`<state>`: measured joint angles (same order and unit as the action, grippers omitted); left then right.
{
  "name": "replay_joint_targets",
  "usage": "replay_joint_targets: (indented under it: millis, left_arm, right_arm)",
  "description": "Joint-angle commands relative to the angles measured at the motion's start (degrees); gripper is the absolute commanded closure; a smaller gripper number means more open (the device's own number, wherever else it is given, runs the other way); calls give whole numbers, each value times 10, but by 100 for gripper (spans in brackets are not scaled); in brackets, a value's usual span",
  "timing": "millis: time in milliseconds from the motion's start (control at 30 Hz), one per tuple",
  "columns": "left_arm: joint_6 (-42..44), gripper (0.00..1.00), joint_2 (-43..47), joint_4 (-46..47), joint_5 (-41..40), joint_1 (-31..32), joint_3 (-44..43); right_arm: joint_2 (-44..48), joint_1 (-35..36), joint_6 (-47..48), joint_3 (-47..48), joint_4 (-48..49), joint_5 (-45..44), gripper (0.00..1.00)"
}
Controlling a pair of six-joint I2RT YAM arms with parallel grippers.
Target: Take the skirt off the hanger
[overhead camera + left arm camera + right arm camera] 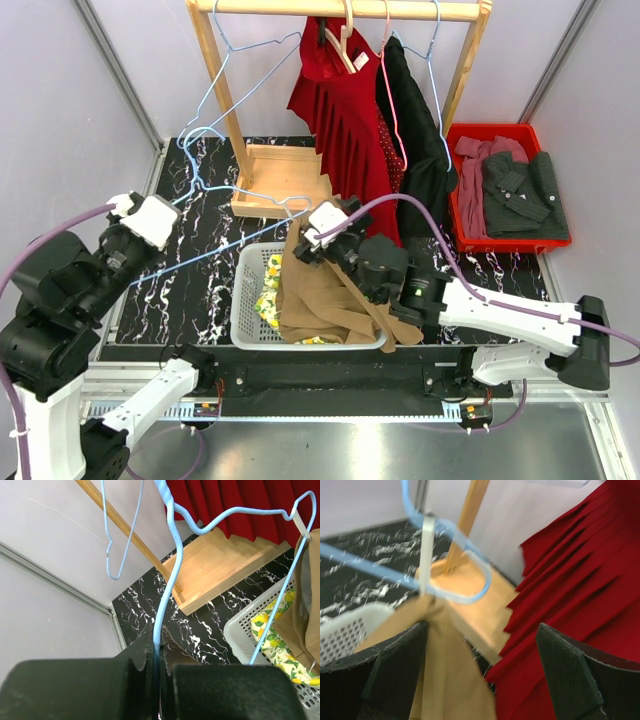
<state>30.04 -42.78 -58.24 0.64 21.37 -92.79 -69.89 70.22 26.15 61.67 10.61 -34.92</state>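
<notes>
The right end effector (480, 630) stands with its two black fingers (395, 670) spread wide. Between them, nearer the left one, rises a tan fabric skirt (445, 680), its peak meeting a white clip (426, 550) on a light blue wire hanger (360, 560). A red pleated garment (570, 570) fills the right side. Behind are a pale wooden rack post (472, 510), a black white-veined marble table (350, 600) and, lower left, a white perforated plastic basket (345, 630). The view is blurred.

Bright, even, diffuse light, shadows soft and weak, top and left wrist views sharp, right wrist view motion-blurred, blue hanger (482, 582) and white basket (345, 625) smeared.
</notes>
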Motion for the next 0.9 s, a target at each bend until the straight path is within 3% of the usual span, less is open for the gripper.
replay_joint_targets:
  millis: [0,133,267,300,367,400,433,667,867]
  left_arm:
    - [-3,100,-4,33,-10,0,-43]
    - [-11,100,1,30,-10,0,-45]
    - [-15,100,4,23,3,0,-44]
    - [-13,100,6,23,2,0,-44]
    - [-11,100,9,23,-1,0,-42]
    - [-7,100,12,23,-3,0,-41]
    - [-7,100,14,23,-6,0,-37]
    - [-4,100,44,11,-19,0,3]
    - [2,100,80,-29,-18,1,43]
  right_arm:
    - [-2,-19,-105,4,-15,92,4]
    - [-10,-33,-125,2,-16,111,11]
    - [-8,-50,-152,2,-16,155,42]
    - [-9,-51,-158,4,-16,171,57]
    - [-10,-54,-154,19,-21,179,72]
    - [-13,-54,-143,27,-28,176,92]
    - [-14,-54,-135,38,-30,174,99]
    - [-31,-63,-27,190,-74,115,100]
    - [-19,-97,9,203,-82,98,100]
